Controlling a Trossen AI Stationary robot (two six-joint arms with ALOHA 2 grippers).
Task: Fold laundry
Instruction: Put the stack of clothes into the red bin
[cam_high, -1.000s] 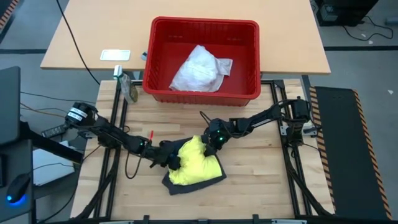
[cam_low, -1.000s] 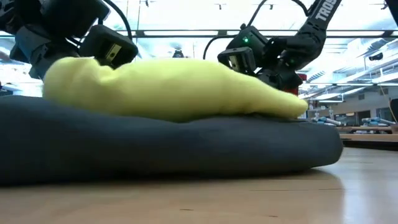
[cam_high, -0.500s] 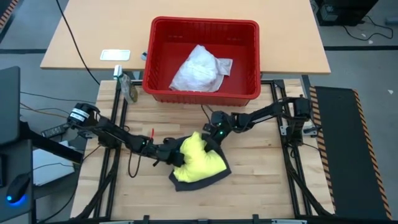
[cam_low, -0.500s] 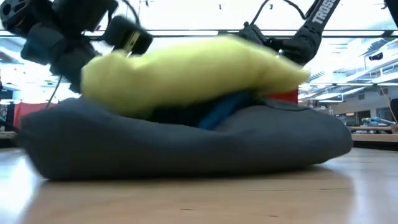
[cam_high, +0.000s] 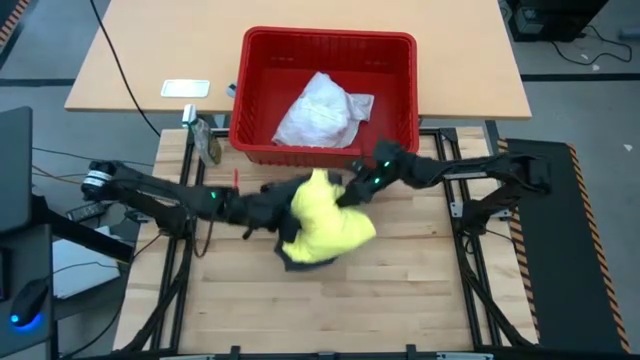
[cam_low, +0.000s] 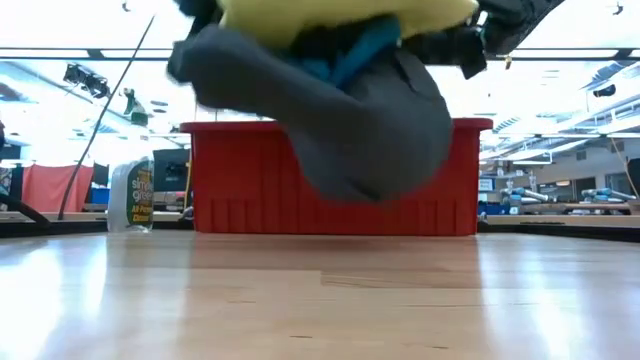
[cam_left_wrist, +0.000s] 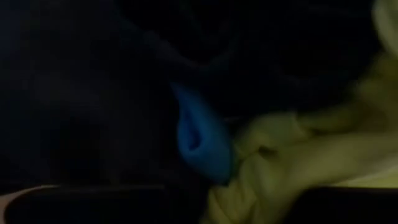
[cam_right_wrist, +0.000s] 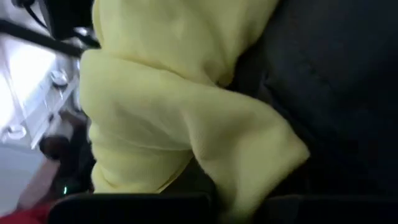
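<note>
**Stack lifted off the worktop, both grippers engaged**

From the low view, the dark grey garment (cam_low: 350, 110) hangs clear of the worktop (cam_low: 320, 300), sagging in the middle, with a blue piece (cam_low: 355, 55) showing between it and the yellow garment (cam_low: 340, 12) on top. I judge the whole folded stack is being carried as one.

Seen from above, the bundle sits over the worktop's centre, towards its far edge. My left gripper (cam_high: 278, 208) is closed on the stack's left side; my right gripper (cam_high: 350, 190) is clamped on its right side at the yellow layer. Exactly which layers each pinch includes I cannot tell.

To do this well I would keep both grippers level and evenly apart, so the sagging grey does not pull the layers askew.

Beyond, the red basket (cam_high: 400, 120) stands at the far edge, the white garment (cam_high: 322, 108) crumpled inside, unfolded.
</note>
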